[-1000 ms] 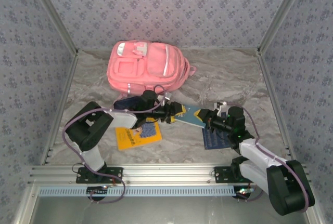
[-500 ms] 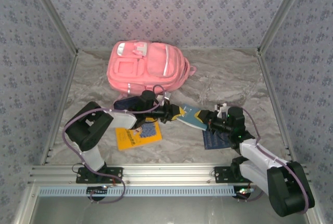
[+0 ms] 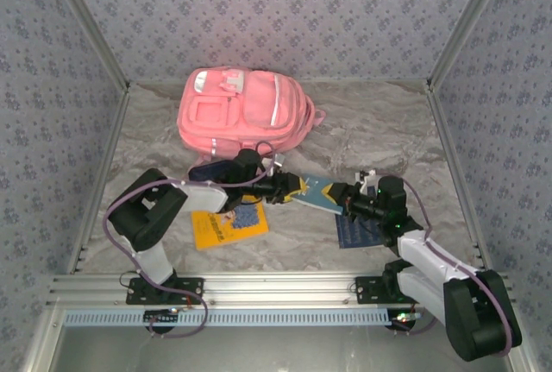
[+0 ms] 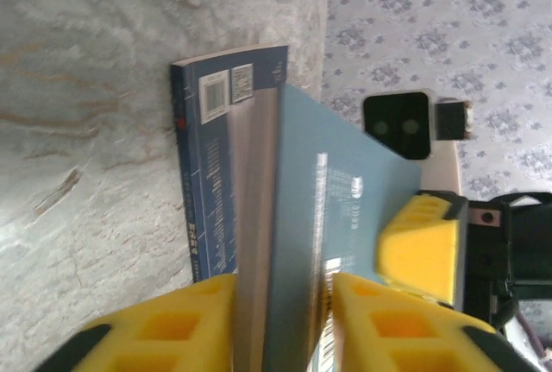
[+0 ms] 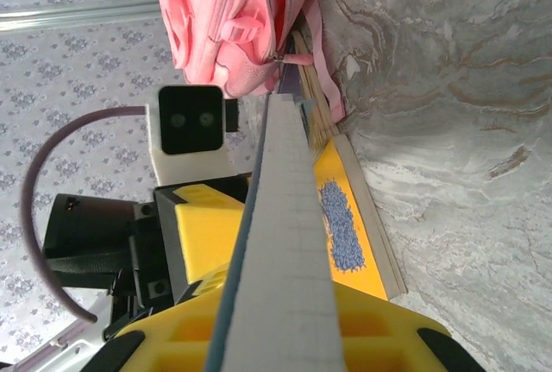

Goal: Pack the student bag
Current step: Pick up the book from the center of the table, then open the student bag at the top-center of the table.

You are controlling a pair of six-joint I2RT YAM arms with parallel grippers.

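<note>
Unmoved, low left pincer (image 4: pixel 283 281) straddles, right pincer (image 3: pixel 341 193) clasps book (image 3: pixel 319 191).

Our left arm (image 3: pixel 203 195) stretched rightward, left gripper (image 3: pixel 291 187) straddling the book (image 3: pixel 317 195) | our right arm (image 3: pixel 423 247) stretched leftward, right gripper (image 3: pixel 339 193) clamped on it

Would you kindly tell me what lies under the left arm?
A yellow book lies flat on the marble table; the left arm covers its far edge, hiding part of the cover.

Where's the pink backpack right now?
Top view: the pink backpack lies on the table, far side, left of centre, just beyond the left pincer.
</note>
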